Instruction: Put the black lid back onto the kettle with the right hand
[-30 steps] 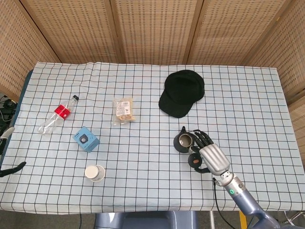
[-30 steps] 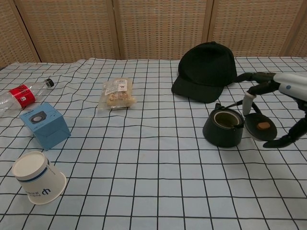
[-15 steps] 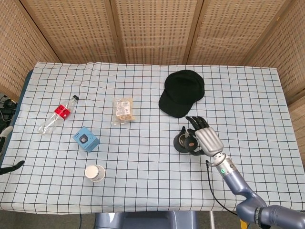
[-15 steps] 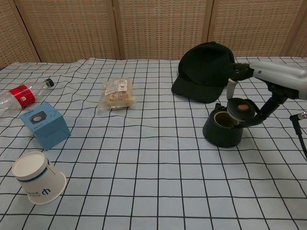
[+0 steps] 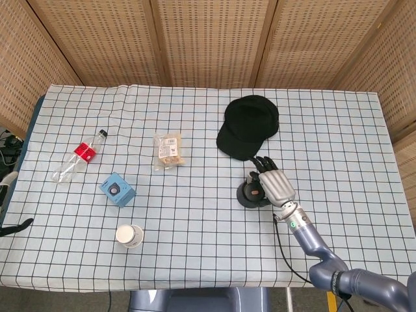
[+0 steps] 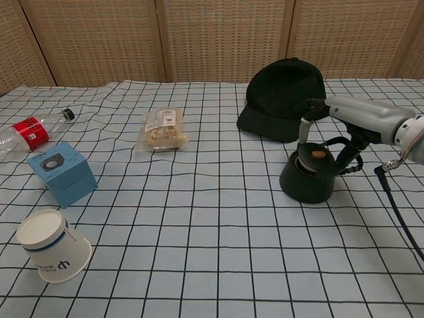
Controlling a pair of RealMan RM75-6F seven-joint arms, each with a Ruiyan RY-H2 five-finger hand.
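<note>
The black kettle [image 6: 306, 184] stands on the checked cloth right of centre, just in front of the cap. The black lid [image 6: 316, 156] with its brown knob lies over the kettle's mouth, slightly tilted. My right hand [image 6: 347, 123] reaches in from the right above the kettle, and its fingers [image 6: 304, 130] curl down on both sides of the lid, holding it. In the head view the right hand [image 5: 274, 185] covers only the kettle's right edge. A dark bit of my left hand [image 5: 12, 228] shows at the far left edge, its pose unclear.
A black cap [image 6: 285, 99] lies right behind the kettle. Further left are a snack bag [image 6: 161, 129], a blue box [image 6: 61, 172], a tipped paper cup [image 6: 53, 245] and a plastic bottle [image 6: 30, 131]. A black cable [image 6: 397, 205] trails from my right arm.
My right hand held the lid above the cloth right of the kettle, carried it left and lowered it onto the kettle's mouth. The left hand barely moved.
</note>
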